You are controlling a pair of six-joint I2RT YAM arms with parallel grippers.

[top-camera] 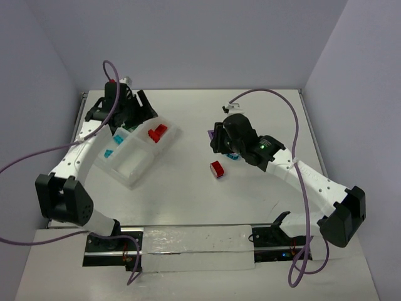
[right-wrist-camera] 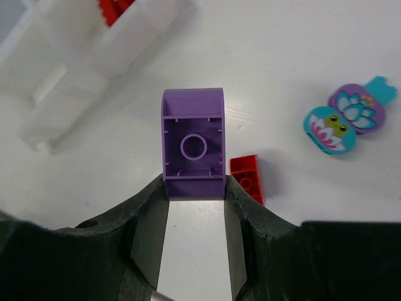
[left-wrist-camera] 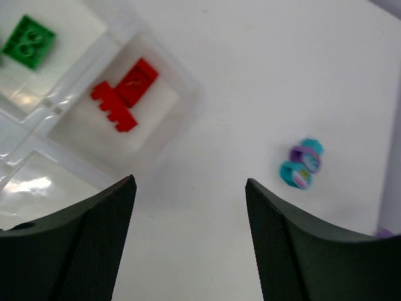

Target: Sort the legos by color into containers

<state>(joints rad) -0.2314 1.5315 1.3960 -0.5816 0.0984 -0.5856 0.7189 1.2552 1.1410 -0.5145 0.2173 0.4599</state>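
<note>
The white tray [top-camera: 139, 168] lies at the left. One compartment holds a red lego cluster [left-wrist-camera: 125, 94], a neighbouring one a green brick [left-wrist-camera: 28, 41], and teal bricks [top-camera: 118, 137] sit in another. My left gripper [left-wrist-camera: 188, 182] hangs open and empty near the tray's far end [top-camera: 131, 108]. At table centre, my right gripper [right-wrist-camera: 194, 180] is shut on a purple brick [right-wrist-camera: 193, 143], which is lifted above the table [top-camera: 214, 133]. Beneath it lie a loose red brick [right-wrist-camera: 247, 179] and a teal-and-purple flower-print cluster [right-wrist-camera: 344, 116].
The red brick [top-camera: 217, 169] and the teal cluster [top-camera: 233, 156] lie on the white table right of the tray. Cables loop from both arms. Walls close in the table at the back and on both sides.
</note>
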